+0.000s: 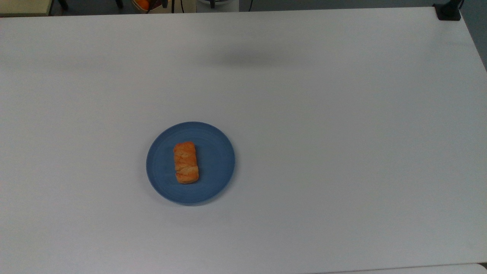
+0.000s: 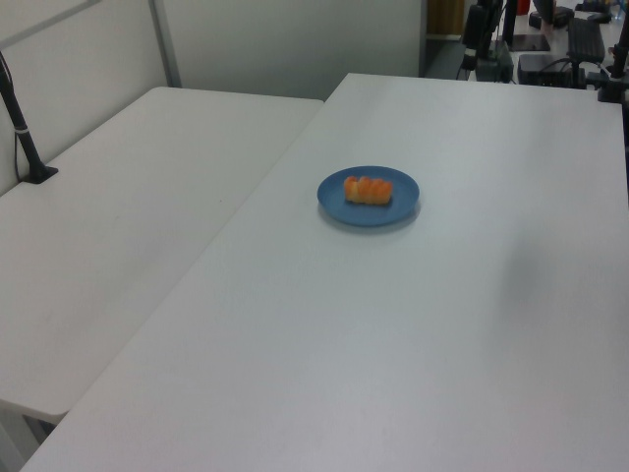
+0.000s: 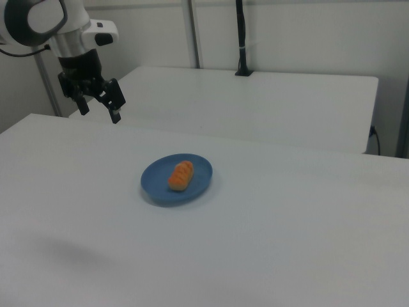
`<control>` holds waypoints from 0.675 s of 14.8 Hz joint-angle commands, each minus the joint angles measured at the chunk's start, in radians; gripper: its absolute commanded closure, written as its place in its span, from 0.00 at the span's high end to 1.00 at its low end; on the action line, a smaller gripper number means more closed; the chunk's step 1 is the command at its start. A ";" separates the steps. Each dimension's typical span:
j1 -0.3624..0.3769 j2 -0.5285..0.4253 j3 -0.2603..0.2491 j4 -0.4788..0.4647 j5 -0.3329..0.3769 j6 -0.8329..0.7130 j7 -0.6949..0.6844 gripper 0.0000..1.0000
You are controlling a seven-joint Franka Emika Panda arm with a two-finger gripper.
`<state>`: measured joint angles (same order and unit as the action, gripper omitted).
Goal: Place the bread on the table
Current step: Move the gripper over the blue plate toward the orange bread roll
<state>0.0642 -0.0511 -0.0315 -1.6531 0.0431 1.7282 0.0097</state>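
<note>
A round blue plate [image 1: 213, 167] sits flat, left of centre in the top view; a second white tabletop [image 2: 128, 216] adjoins at the left view's left; a black clamped pole [image 3: 241, 38] stands on it, by the wall.

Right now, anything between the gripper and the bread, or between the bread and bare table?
Nothing visible. The gripper hangs open, up and toward the right view's left of the bread, which lies alone on the blue plate. The table around the plate is bare.

White rounded arm [image 3: 61, 22], black joint ring, black hand [image 3: 97, 107], 2 fingers
</note>
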 commanded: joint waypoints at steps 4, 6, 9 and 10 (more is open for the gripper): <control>0.003 0.022 0.001 -0.027 0.004 -0.003 -0.017 1.00; 0.003 0.037 0.001 -0.025 0.004 -0.001 -0.017 1.00; 0.003 0.072 0.001 -0.022 0.001 0.051 -0.017 1.00; 0.003 0.091 0.001 -0.022 0.000 0.083 -0.017 1.00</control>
<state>0.0650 0.0020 -0.0293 -1.6753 0.0431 1.7399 0.0091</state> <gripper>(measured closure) 0.000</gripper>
